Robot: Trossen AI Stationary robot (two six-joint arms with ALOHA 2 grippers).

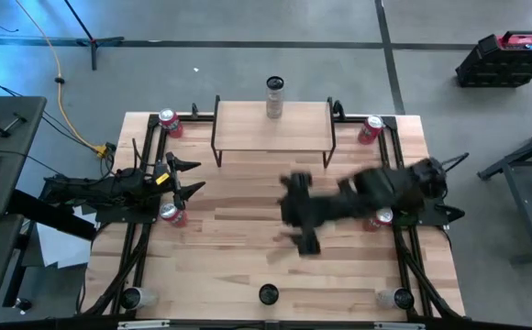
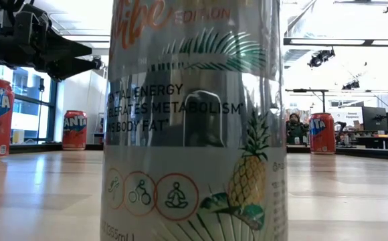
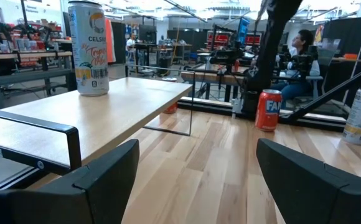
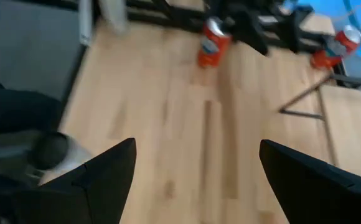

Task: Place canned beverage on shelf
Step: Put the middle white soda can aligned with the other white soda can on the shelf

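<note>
The shelf (image 1: 273, 133), a light wood plank on thin black legs, stands at the table's far middle. A tall silver can (image 1: 275, 96) stands upright on its far edge, also seen as the can (image 3: 90, 46) in the left wrist view. Another silver can (image 1: 268, 293) stands at the near edge, filling the low view (image 2: 194, 120). My right gripper (image 1: 298, 220) (image 4: 196, 180) hangs open above the table's middle, tilted down, with nothing between its fingers. My left gripper (image 1: 193, 176) (image 3: 196, 180) waits open at the left, level, pointing across the table.
Red cans stand at the far left (image 1: 170, 122), far right (image 1: 370, 128), near left (image 1: 171, 213) and under the right arm (image 1: 382, 218). Silver cans stand at the near corners (image 1: 133, 297) (image 1: 396, 298). Bare wood lies between the shelf and the near edge.
</note>
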